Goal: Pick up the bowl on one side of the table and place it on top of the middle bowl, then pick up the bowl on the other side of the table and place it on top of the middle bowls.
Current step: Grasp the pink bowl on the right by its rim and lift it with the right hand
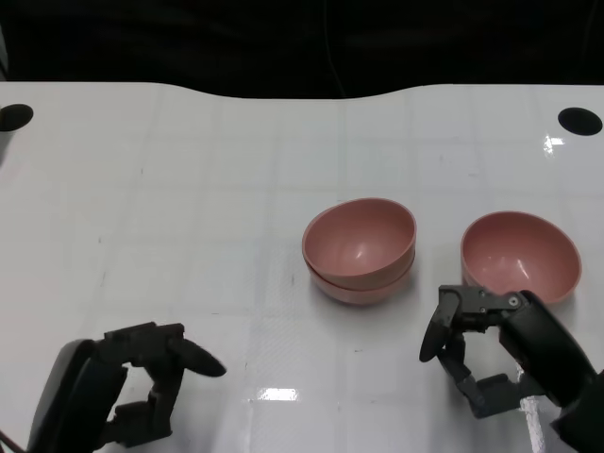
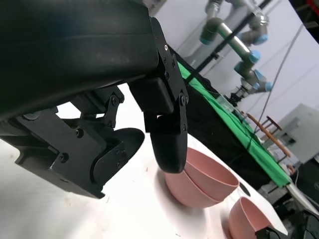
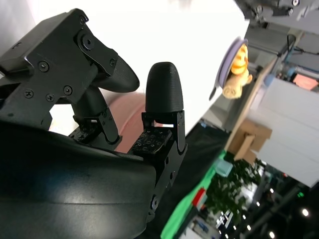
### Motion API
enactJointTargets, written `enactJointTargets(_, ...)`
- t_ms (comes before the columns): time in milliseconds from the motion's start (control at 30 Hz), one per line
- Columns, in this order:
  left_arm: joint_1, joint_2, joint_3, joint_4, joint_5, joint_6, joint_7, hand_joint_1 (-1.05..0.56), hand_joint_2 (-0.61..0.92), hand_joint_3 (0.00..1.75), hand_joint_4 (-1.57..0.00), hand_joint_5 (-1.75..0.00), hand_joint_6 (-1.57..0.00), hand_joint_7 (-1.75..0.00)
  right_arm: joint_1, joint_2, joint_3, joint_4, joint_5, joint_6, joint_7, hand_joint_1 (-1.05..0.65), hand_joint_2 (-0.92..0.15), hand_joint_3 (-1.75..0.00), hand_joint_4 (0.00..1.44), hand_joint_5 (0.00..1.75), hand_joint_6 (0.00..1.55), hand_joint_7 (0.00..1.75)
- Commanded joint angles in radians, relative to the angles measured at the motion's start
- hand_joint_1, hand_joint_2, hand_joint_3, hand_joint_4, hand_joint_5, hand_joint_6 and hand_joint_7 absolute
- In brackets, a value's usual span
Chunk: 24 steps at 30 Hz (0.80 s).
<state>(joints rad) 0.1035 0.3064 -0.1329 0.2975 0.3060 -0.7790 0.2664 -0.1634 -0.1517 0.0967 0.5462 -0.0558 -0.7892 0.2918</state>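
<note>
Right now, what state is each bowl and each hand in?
Stacked pink bowls: two nested at the table's middle, upright, empty, untouched.
Single pink bowl: upright on the robot's right side, empty, not yet lifted.
Left hand: holds nothing, fingers apart, low near the table's front edge.
Right hand: holds nothing, fingers only starting to open, just in front of the single pink bowl.

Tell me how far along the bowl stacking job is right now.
About halfway. One pink bowl already sits nested in the middle bowl, making a stack of two. The right hand is only starting to open just in front of the remaining side bowl and holds nothing yet. The left hand is empty, low at the near edge. Left to do: grasp that bowl and set it on the stack.
</note>
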Motion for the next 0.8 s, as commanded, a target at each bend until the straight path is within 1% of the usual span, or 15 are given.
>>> enactJointTargets(33,-0.013,-0.022,0.026,0.043,-0.016,-0.023,-0.006,0.06,0.32,1.53,-0.87,-1.74,-0.8,-1.53,-0.03,-0.047,-0.025,0.009,-0.043,-0.024,-0.036,-0.07,-0.45,-1.03,0.65,1.45,0.7,1.02)
enactJointTargets(100,-0.027,-0.04,0.035,0.076,-0.02,-0.039,-0.004,0.07,0.31,1.55,-0.88,-1.75,-0.79,-1.54,-0.04,-0.083,-0.034,-0.019,-0.112,-0.011,-0.073,-0.12,-0.54,-0.8,0.61,1.27,0.67,0.78)
enactJointTargets(133,-0.031,-0.046,0.039,0.087,-0.02,-0.044,-0.004,0.07,0.3,1.55,-0.88,-1.75,-0.79,-1.55,-0.043,-0.095,-0.036,-0.029,-0.136,-0.005,-0.088,-0.13,-0.59,-0.65,0.57,1.14,0.66,0.62)
enactJointTargets(167,-0.034,-0.051,0.043,0.094,-0.019,-0.049,-0.006,0.07,0.3,1.55,-0.88,-1.75,-0.79,-1.55,-0.044,-0.102,-0.035,-0.034,-0.149,-0.002,-0.098,-0.14,-0.62,-0.58,0.56,1.08,0.66,0.55)
enactJointTargets(200,-0.041,-0.055,0.047,0.107,-0.019,-0.053,-0.008,0.07,0.3,1.56,-0.88,-1.75,-0.79,-1.55,-0.048,-0.128,-0.041,-0.064,-0.205,0.018,-0.13,-0.14,-0.64,-0.54,0.55,1.06,0.67,0.51)
enactJointTargets(233,-0.046,-0.059,0.049,0.117,-0.021,-0.054,-0.011,0.06,0.29,1.56,-0.89,-1.75,-0.79,-1.56,-0.051,-0.149,-0.045,-0.093,-0.253,0.038,-0.159,-0.21,-0.73,-0.33,0.49,0.88,0.61,0.35)
enactJointTargets(267,-0.05,-0.061,0.052,0.124,-0.022,-0.056,-0.014,0.06,0.29,1.57,-0.89,-1.75,-0.79,-1.56,-0.052,-0.163,-0.048,-0.114,-0.287,0.054,-0.181,-0.23,-0.79,-0.2,0.48,0.79,0.61,0.26)
enactJointTargets(300,-0.052,-0.063,0.054,0.129,-0.022,-0.058,-0.016,0.06,0.29,1.57,-0.89,-1.75,-0.79,-1.56,-0.052,-0.171,-0.048,-0.129,-0.309,0.066,-0.197,-0.25,-0.83,-0.12,0.47,0.73,0.61,0.2)
enactJointTargets(400,-0.051,-0.062,0.059,0.13,-0.022,-0.045,-0.039,0.05,0.29,1.57,-0.89,-1.75,-0.78,-1.56,-0.044,-0.199,-0.058,-0.216,-0.414,0.169,-0.262,-0.31,-0.86,-0.04,0.43,0.63,0.57,0.11)
enactJointTargets(500,-0.044,-0.062,0.067,0.119,-0.016,-0.035,-0.052,0.06,0.29,1.56,-0.88,-1.75,-0.79,-1.54,-0.039,-0.228,-0.056,-0.288,-0.51,0.264,-0.301,-0.36,-0.85,-0.01,0.36,0.55,0.5,0.04)
enactJointTargets(567,-0.039,-0.064,0.071,0.111,-0.014,-0.03,-0.057,0.05,0.29,1.55,-0.88,-1.74,-0.8,-1.52,-0.034,-0.24,-0.047,-0.323,-0.554,0.314,-0.312,-0.42,-0.83,0.0,0.33,0.5,0.47,0.02)
enactJointTargets(700,-0.03,-0.066,0.076,0.1,-0.007,-0.026,-0.063,0.06,0.29,1.54,-0.89,-1.73,-0.81,-1.51,-0.031,-0.256,-0.024,-0.364,-0.623,0.391,-0.33,-0.47,-0.81,0.0,0.29,0.45,0.42,0.0)
enactJointTargets(800,-0.026,-0.065,0.076,0.091,0.003,-0.018,-0.065,0.06,0.31,1.5,-0.87,-1.73,-0.8,-1.5,-0.032,-0.264,0.0,-0.407,-0.693,0.496,-0.312,-0.51,-0.79,0.0,0.3,0.45,0.43,0.01)
